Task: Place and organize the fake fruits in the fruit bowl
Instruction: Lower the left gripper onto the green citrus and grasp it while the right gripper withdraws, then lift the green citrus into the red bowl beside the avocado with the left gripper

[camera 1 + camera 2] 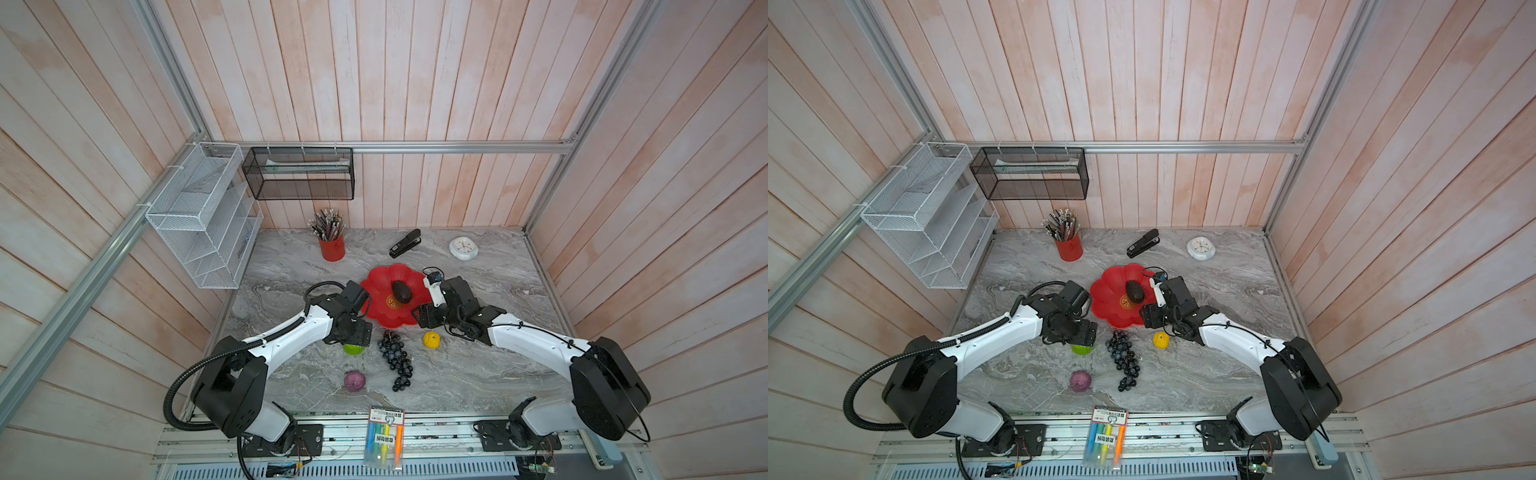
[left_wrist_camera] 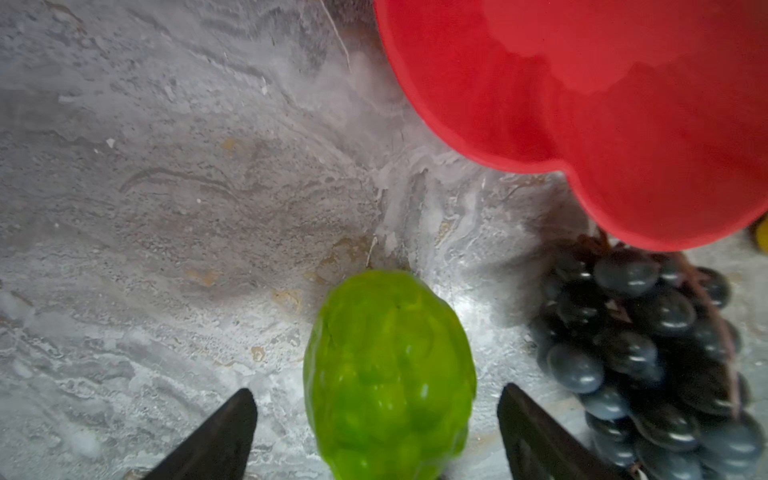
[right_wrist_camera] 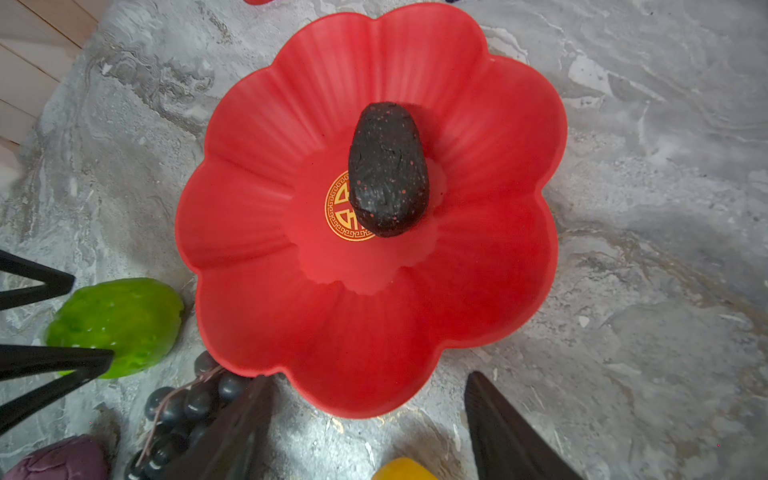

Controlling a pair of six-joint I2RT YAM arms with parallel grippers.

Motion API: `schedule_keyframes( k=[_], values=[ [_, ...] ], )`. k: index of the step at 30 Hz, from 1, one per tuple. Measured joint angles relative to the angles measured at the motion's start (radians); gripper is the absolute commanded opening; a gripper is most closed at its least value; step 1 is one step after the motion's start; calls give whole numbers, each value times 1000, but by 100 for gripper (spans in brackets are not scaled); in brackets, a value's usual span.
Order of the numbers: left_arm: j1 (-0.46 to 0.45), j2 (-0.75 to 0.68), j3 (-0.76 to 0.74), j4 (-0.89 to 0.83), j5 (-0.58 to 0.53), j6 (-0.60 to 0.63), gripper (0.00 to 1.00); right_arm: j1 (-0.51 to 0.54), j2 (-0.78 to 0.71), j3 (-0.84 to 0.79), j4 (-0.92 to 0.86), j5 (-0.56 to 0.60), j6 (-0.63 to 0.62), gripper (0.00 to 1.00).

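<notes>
The red fruit bowl (image 1: 374, 282) (image 3: 257, 232) holds the dark avocado (image 1: 402, 291) (image 3: 388, 170), which partly covers the gold emblem. My left gripper (image 2: 376, 395) (image 1: 353, 337) is open and low over the table. Its fingers (image 3: 62, 361) straddle the bumpy green fruit (image 2: 390, 374) (image 1: 354, 350) with a gap on each side. My right gripper (image 3: 368, 382) (image 1: 422, 318) is open and empty, at the bowl's near rim above the yellow fruit (image 1: 432, 340) (image 3: 401, 469). The grapes (image 1: 395, 359) (image 2: 648, 357) lie in front of the bowl. The purple fruit (image 1: 354, 380) sits nearer the front edge.
A red pencil cup (image 1: 332, 248), a black stapler (image 1: 405, 243) and a white clock (image 1: 463, 248) stand along the back. A marker pack (image 1: 384, 436) lies on the front rail. Wire racks (image 1: 199, 216) hang on the left wall.
</notes>
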Motion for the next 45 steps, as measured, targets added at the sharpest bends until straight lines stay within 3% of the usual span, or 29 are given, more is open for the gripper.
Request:
schedule_keyframes(
  k=[18,23,31,37,45],
  values=[
    [0,65,-20,72,9,14,71,0,-30,0,24,-6,8,73],
    [0,53,-36,90,20,11,57,0,-30,-1,27,-6,8,72],
    [0,16,-69,101,39,3,56,0,-44,-6,34,-3,16,71],
    [10,-89,-87,74,42,-13,55,0,-119,-18,37,32,20,71],
    [38,-102,90,13,57,-4,52,0,-153,-28,80,61,50,69]
  ],
)
